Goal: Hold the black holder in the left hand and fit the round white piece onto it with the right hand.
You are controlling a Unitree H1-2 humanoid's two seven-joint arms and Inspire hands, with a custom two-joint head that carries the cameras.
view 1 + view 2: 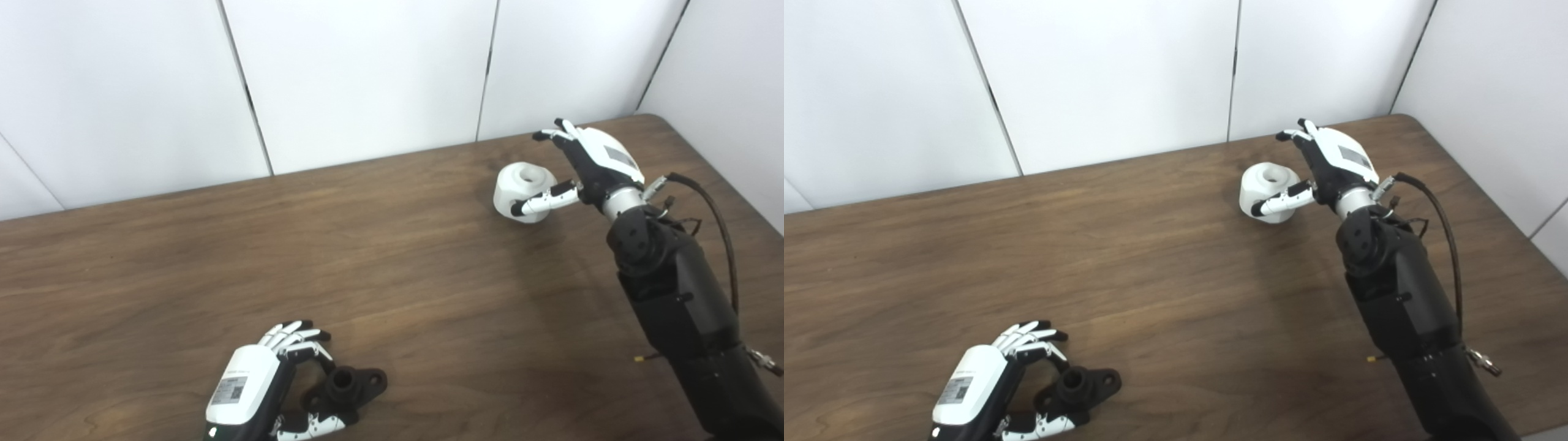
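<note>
The black holder (347, 389) lies on the wooden table (392, 275) near its front edge, its round socket facing up. My left hand (260, 386) sits just left of it, partly closed, with the fingers (298, 338) curved over its far side and the thumb along its near side. At the back right stands the round white piece (519, 187), a short cylinder with a hole in its top. My right hand (588, 162) is beside it on the right, open; the thumb lies against the piece's front and the fingers reach above its far side.
White wall panels (367, 79) rise right behind the table's back edge. The table's rounded right corner (664, 119) is close to my right hand. A black cable (719, 226) loops off the right forearm. Bare wood spans the stretch between the two hands.
</note>
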